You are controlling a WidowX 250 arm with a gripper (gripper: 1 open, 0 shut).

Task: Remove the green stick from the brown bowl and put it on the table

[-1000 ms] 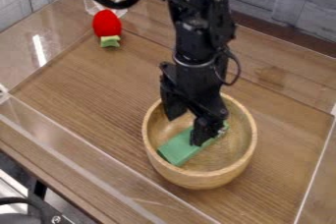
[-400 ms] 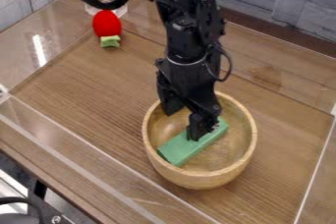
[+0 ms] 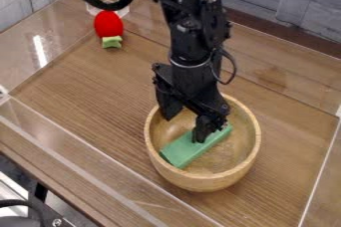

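1. Camera view, the setting: a glossy brown wood-grain tabletop (image 3: pixel 94 97) fills most of the frame, edged by clear plastic walls (image 3: pixel 54 141) along the lower left and the right side. A grey patterned surface shows behind it at the upper right.
2. Camera view, the bowl: the brown bowl (image 3: pixel 170 171), round and light tan with thick walls, sits on the tabletop at lower centre of the frame.
3. Camera view, the stick: the green stick (image 3: pixel 197 147) lies inside the bowl, slanting from lower left to upper right, its upper end near the bowl's right inner wall.
4. Camera view, the arm: a black robot arm (image 3: pixel 186 22) comes down from the top centre of the frame. Its pincer (image 3: pixel 188 123) points downward into the bowl with the jaws spread wide, the right black finger (image 3: pixel 208 127) just above the stick's upper part and the left one by the bowl's back-left rim. It holds nothing.
5. Camera view, elsewhere: a small red toy with a green base (image 3: pixel 110 24) stands at the upper left, well apart from the bowl.
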